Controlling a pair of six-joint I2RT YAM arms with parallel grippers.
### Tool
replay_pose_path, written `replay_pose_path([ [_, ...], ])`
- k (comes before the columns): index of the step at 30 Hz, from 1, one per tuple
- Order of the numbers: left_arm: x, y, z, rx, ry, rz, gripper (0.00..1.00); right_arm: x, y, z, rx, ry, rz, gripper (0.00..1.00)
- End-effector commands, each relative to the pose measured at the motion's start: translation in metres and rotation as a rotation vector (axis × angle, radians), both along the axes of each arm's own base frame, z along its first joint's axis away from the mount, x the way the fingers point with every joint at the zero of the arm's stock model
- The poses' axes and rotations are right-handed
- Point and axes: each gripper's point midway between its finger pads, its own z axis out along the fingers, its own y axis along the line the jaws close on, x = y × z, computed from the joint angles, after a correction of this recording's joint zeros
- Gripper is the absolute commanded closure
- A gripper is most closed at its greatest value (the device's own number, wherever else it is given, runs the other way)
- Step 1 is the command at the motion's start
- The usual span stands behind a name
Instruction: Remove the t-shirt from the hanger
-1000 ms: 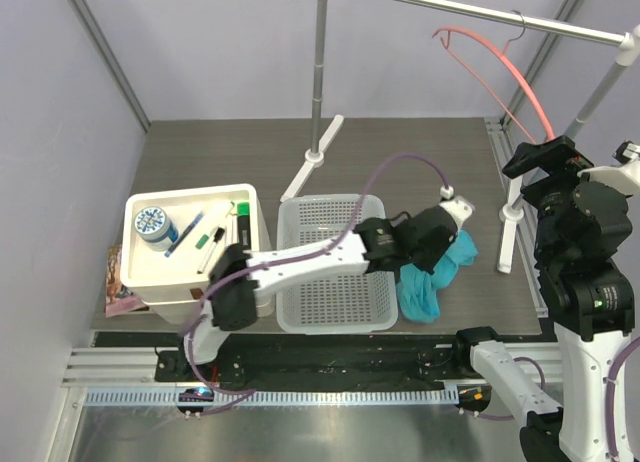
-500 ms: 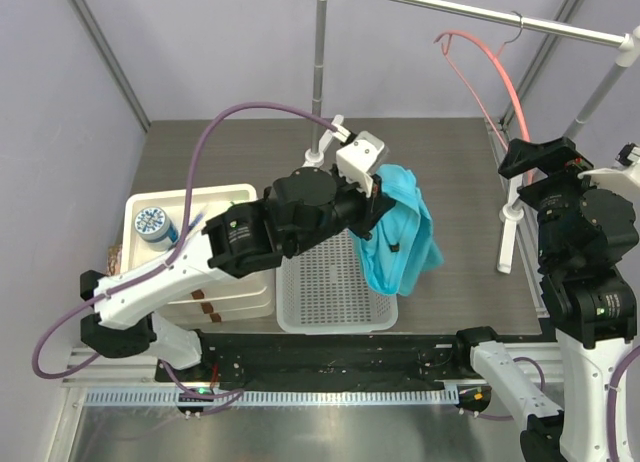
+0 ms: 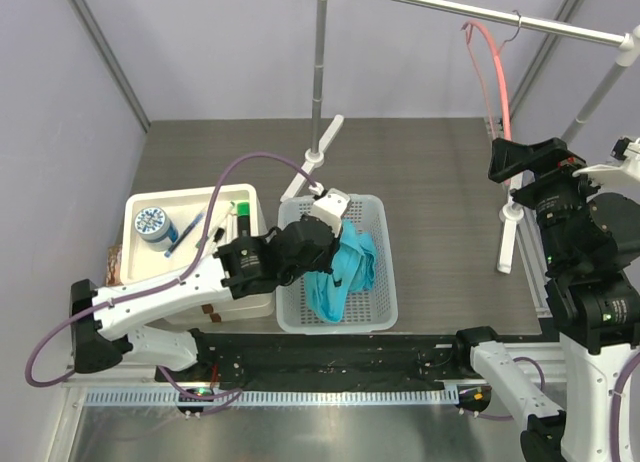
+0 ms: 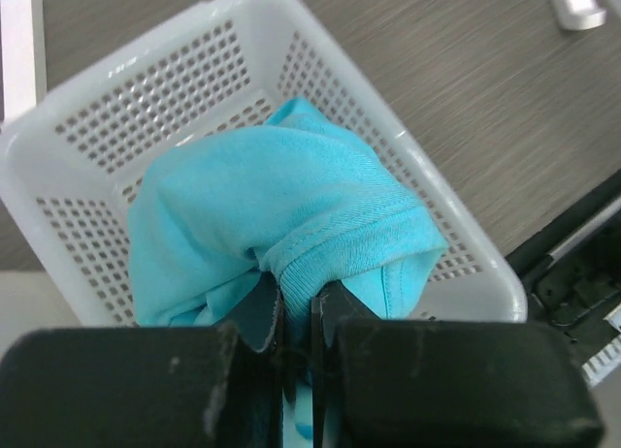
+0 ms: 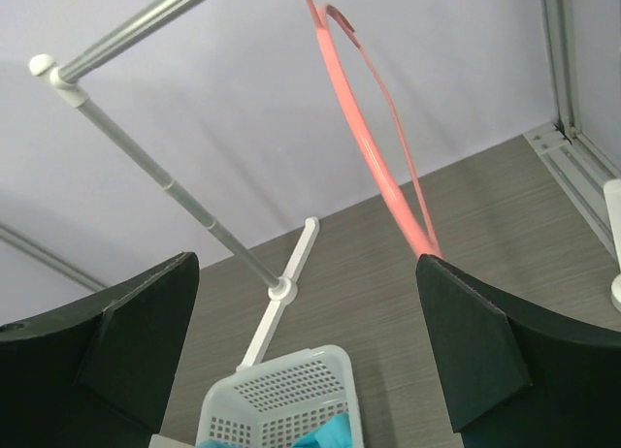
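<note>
Blue cloth is squeezed tight in the left pincer [image 4: 296,317], which is shut on a fold of the t-shirt [image 4: 281,196]. The t-shirt now hangs down into the white basket [image 4: 412,172] on the desk [image 3: 430,172]. A moment ago the arm held it high above the basket; now it has come down. The right pincer [image 5: 306,273] is wide open and holds nothing. Up past it, the pink hanger [image 5: 374,167] hangs bare on the grey rail [image 3: 450,4], and it has swung to a new angle. So the t-shirt is off. I think only letting go is left.
</note>
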Motion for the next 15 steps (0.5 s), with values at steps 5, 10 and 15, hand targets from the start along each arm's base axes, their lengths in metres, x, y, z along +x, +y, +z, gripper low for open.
replay_pose_path([
  [5, 0.022, 0.021, -0.027, 0.046, 0.035, 0.195, 0.90, -0.012, 0.048, 0.037, -0.035, -0.094, 0.277, 0.00],
  [10, 0.022, 0.021, -0.027, 0.020, 0.039, 0.211, 0.37, 0.003, 0.094, 0.019, 0.046, 0.003, 0.521, 0.00],
  [15, 0.006, 0.019, 0.004, -0.153, 0.035, 0.123, 0.24, 0.002, 0.110, 0.013, 0.106, -0.005, 0.615, 0.00],
])
